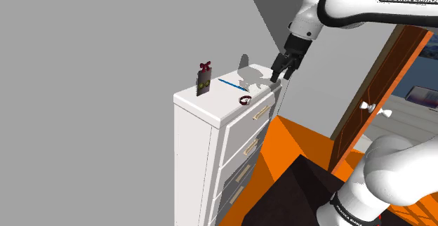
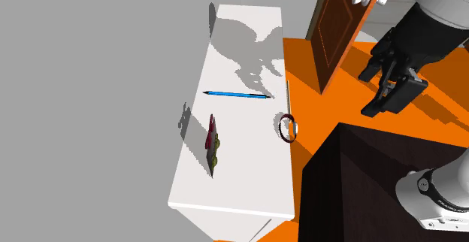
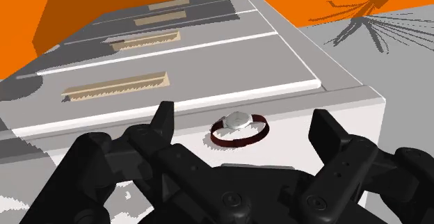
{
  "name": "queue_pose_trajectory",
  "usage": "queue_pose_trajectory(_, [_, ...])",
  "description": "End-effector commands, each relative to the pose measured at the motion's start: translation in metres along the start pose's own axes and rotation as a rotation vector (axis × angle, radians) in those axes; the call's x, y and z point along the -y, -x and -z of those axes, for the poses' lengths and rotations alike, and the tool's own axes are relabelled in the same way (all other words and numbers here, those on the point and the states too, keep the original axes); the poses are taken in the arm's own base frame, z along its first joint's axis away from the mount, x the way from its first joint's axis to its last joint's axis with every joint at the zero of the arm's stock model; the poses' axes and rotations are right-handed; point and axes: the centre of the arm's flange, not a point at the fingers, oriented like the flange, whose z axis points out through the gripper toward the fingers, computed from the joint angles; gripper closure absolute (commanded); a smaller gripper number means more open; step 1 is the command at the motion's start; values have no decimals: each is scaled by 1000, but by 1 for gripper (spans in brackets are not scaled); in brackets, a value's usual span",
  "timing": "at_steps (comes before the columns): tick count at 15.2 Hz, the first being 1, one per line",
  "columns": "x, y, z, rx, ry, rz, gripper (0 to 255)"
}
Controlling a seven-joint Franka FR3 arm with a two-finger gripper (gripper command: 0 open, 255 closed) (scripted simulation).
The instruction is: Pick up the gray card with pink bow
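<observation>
The card is dark grey with a small reddish-pink bow on its top edge. It stands upright on the white dresser top, near the end at the shoulder view's left. From above, the card shows at a slant. My black gripper hangs open and empty in front of the dresser's drawer side, well away from the card. In the second exterior view the gripper sits out past the dresser's drawer side, over orange floor. In the wrist view the open gripper frames a watch, not touching it.
A blue pen lies across the middle of the dresser top. A dark red watch rests at the drawer-side edge. A brown door stands beyond, and the dark stand is close by.
</observation>
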Motion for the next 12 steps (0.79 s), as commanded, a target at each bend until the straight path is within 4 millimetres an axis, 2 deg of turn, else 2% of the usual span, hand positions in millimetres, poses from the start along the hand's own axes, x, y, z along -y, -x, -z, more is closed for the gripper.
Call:
queue_pose_trajectory(1, [3,-22,-11,-27,-17,36,0])
queue_pose_trajectory(12, [43,-129,-56,-160,-110,231,0])
